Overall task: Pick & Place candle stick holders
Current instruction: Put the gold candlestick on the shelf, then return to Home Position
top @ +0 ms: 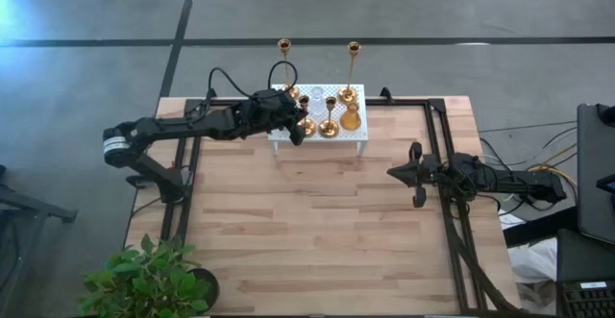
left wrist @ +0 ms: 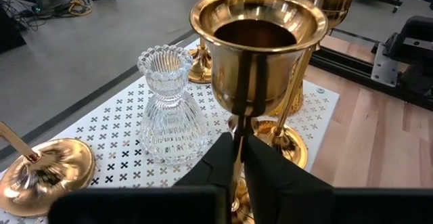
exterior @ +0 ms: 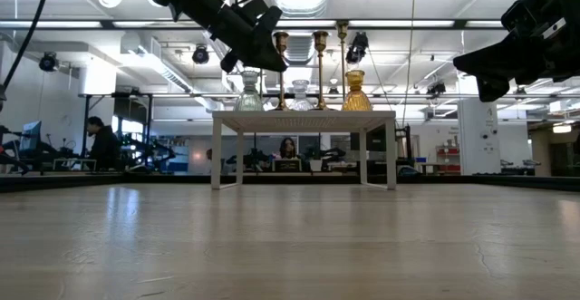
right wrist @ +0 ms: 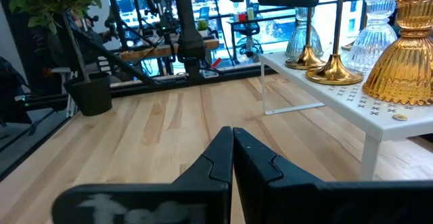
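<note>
A white perforated stand [top: 338, 141] at the table's far edge carries the candle stick holders. Two tall brass sticks [top: 284, 47] [top: 354, 49] stand at its back. A clear glass holder [left wrist: 169, 109], an amber one [exterior: 356, 91] and a grey-green one [exterior: 250, 91] stand on their bases. Two short brass holders stand near its front. My left gripper [top: 296, 132] is over the stand's left part, shut on one short brass holder [left wrist: 257, 41]. The other short brass holder [left wrist: 287, 143] stands just to its right. My right gripper [top: 415, 176] is shut and empty over the table's right side. My left gripper pinches the short brass holder's thin stem [left wrist: 238, 137] below its cup between the two fingers. The fingers [left wrist: 270, 176] come slanting down from the table's left side and lie across the stem. The holder is upright. The fingers hide part of its base, and in the low view its stem [exterior: 281, 82] reaches the stand's top.
A potted plant [top: 144, 275] stands at the table's near left corner. Black rails [top: 452, 212] run along the table's right and left sides. Bare wood [top: 307, 222] lies between the stand and the near edge. People sit in the room behind [exterior: 101, 141].
</note>
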`<move>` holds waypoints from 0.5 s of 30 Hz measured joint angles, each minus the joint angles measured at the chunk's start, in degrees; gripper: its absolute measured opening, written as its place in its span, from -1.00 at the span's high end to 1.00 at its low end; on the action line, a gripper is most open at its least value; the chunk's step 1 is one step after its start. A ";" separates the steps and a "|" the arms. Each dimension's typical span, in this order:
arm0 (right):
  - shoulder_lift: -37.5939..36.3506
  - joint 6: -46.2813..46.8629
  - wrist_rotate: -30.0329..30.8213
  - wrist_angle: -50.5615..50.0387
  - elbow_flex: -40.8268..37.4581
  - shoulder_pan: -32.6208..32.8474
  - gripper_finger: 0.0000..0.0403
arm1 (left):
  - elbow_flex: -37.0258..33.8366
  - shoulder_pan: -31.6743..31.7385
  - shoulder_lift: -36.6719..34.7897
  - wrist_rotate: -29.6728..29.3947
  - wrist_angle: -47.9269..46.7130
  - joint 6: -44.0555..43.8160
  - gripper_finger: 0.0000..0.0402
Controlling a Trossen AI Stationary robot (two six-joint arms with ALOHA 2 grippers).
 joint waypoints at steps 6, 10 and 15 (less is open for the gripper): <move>0.02 0.00 -0.01 -0.01 0.00 0.02 0.96 | -0.39 0.00 0.46 -0.18 -2.12 -0.02 0.63; 0.00 0.00 0.03 0.00 -0.01 0.01 0.96 | -0.17 0.00 0.09 -0.22 -1.29 0.65 0.59; -0.02 0.00 0.01 0.01 -0.01 0.01 0.96 | -0.20 0.00 0.17 -0.35 -1.33 -0.12 0.58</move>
